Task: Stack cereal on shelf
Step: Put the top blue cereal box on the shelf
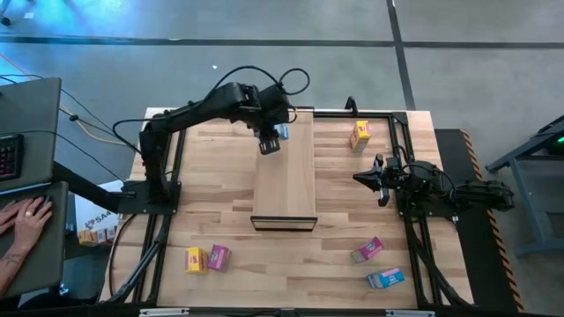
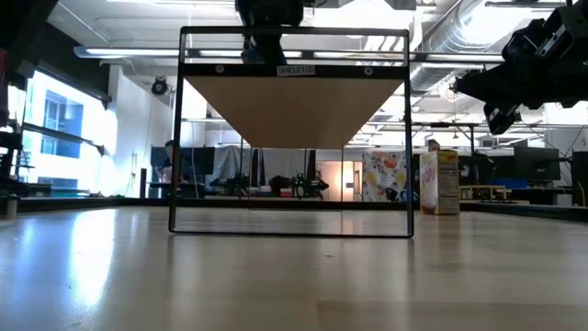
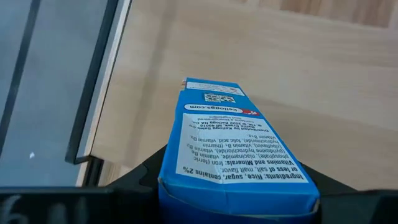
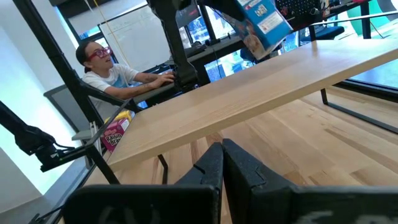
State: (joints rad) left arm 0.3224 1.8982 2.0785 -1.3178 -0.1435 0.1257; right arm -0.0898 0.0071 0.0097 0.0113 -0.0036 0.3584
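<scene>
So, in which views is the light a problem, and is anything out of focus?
Low view: bright windows and ceiling lights behind leave the shelf underside dim, and the near tabletop is soft. Left wrist view: the blue cereal box blurs at its near end. High view: even light.

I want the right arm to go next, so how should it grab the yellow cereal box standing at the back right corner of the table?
The yellow box stands upright and alone. Probably best to come straight down with the right gripper, now shut, and pinch its two broad faces near the top. Nothing crowds it, though the table frame runs close behind.
</scene>
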